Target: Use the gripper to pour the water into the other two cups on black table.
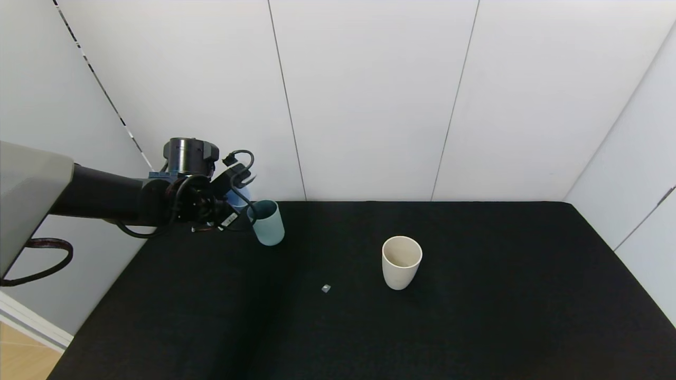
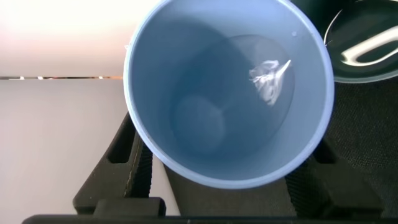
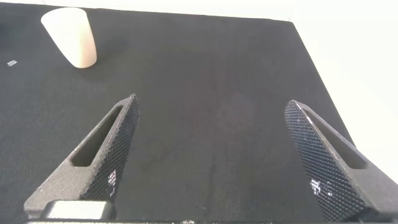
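My left gripper (image 1: 238, 191) is at the back left of the black table (image 1: 475, 327), shut on a light blue cup (image 1: 237, 196) that is mostly hidden behind it. In the left wrist view the light blue cup (image 2: 205, 118) fills the frame between the fingers (image 2: 121, 158), tilted, with clear water (image 2: 264, 87) lying against its lower side. The sage green cup (image 1: 266, 223) stands right beside the gripper; its rim (image 2: 367, 46) shows close to the blue cup's lip. The cream-beige cup (image 1: 401, 262) stands upright mid-table. My right gripper (image 3: 211, 118) is open and empty above the table.
A small pale scrap (image 1: 326, 288) lies on the table left of the cream cup. White wall panels stand close behind the table. The cream cup (image 3: 70, 37) and the scrap (image 3: 11, 63) also show far off in the right wrist view.
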Available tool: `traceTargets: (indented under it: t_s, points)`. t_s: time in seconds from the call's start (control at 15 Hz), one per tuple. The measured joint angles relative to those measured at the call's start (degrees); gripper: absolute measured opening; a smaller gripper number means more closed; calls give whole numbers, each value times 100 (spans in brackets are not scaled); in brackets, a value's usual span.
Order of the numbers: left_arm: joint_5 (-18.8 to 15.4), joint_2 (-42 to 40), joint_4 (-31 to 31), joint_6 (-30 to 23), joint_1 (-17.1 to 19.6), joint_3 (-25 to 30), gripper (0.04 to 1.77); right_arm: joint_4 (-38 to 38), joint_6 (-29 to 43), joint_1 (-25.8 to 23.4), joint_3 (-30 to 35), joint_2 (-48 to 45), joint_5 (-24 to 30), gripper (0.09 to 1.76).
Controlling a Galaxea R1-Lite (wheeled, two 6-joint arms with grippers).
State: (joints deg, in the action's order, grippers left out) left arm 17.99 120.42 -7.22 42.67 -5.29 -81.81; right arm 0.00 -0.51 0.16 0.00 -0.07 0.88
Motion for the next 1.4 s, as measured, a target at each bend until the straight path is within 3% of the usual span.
traceTargets:
  t_s: [0.47, 1.4]
  points:
    - [533, -24, -90, 444, -184, 0, 119, 0, 2, 0, 0, 0, -2, 171]
    - [1596, -44, -107, 820, -606, 30, 119, 0, 0, 0, 0, 0, -2, 171]
